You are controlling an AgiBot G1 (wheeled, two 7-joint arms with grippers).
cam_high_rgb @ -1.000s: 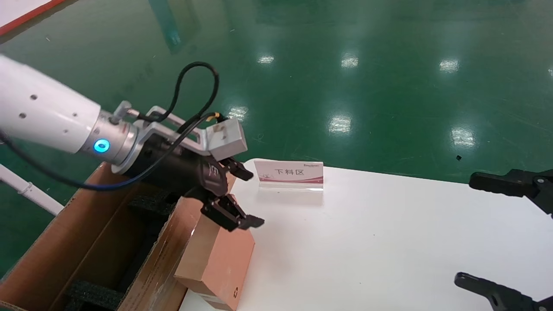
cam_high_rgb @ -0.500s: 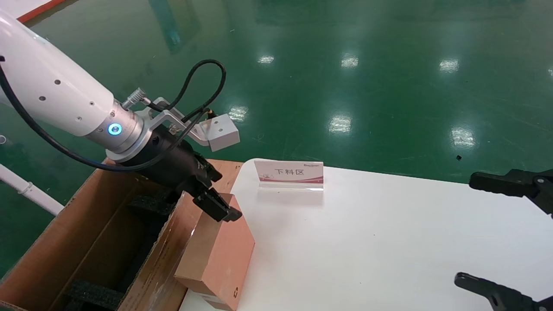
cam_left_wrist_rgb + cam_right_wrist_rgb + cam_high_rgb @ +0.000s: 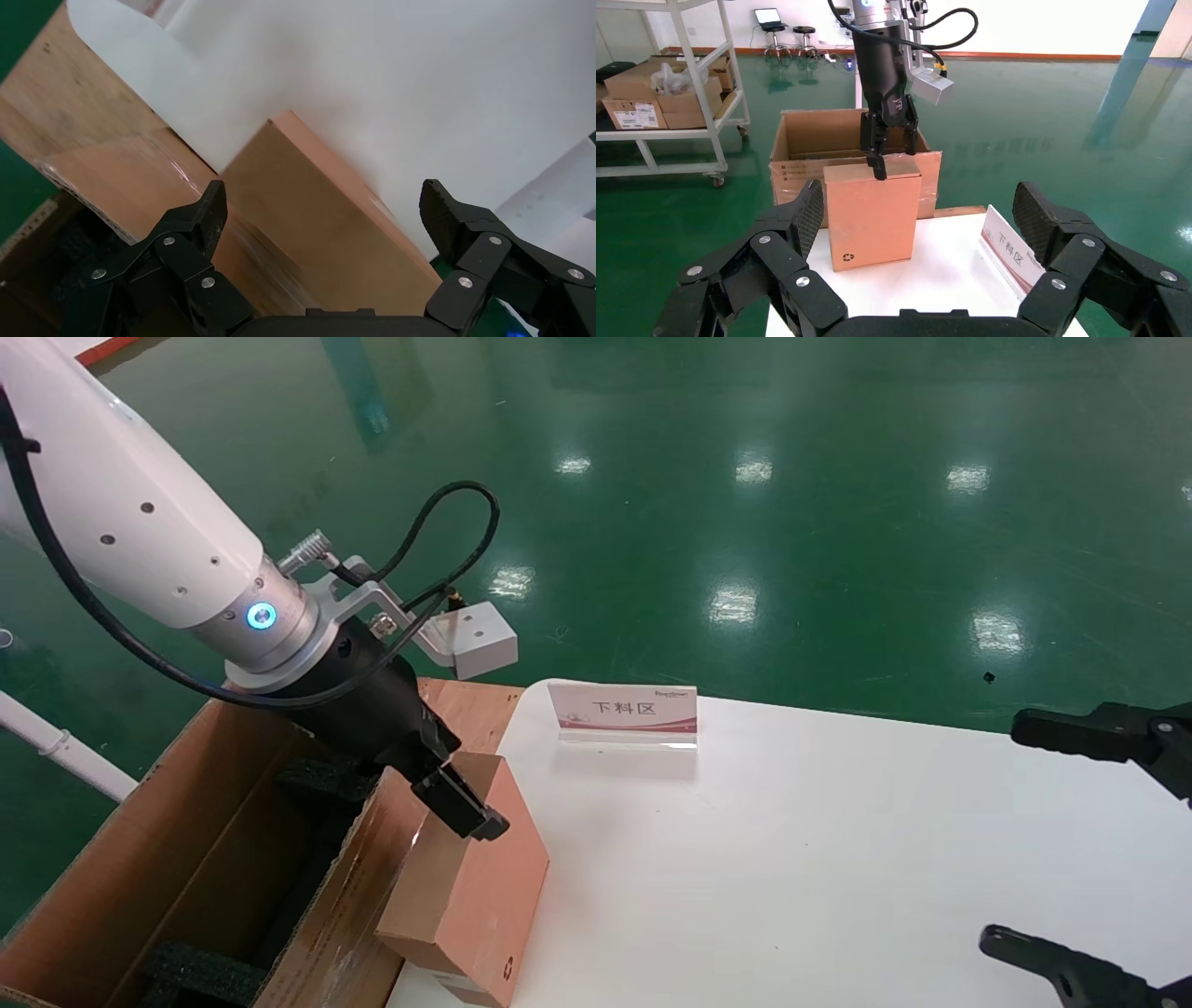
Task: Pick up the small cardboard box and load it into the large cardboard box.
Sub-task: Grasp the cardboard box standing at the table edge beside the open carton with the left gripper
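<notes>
At left of frame, the left gripper [image 3: 438,782] angles down, fingers spread astride the slim pinkish-brown cardboard box's [image 3: 475,887] top edge; the right gripper [image 3: 916,225] hangs released.

The white left arm slants down from the upper left, its black left gripper [image 3: 445,784] pointing downward with jaws spread wide, while the black right gripper [image 3: 1071,840] hangs parked at the right edge, its two fingers likewise held far apart.
</notes>
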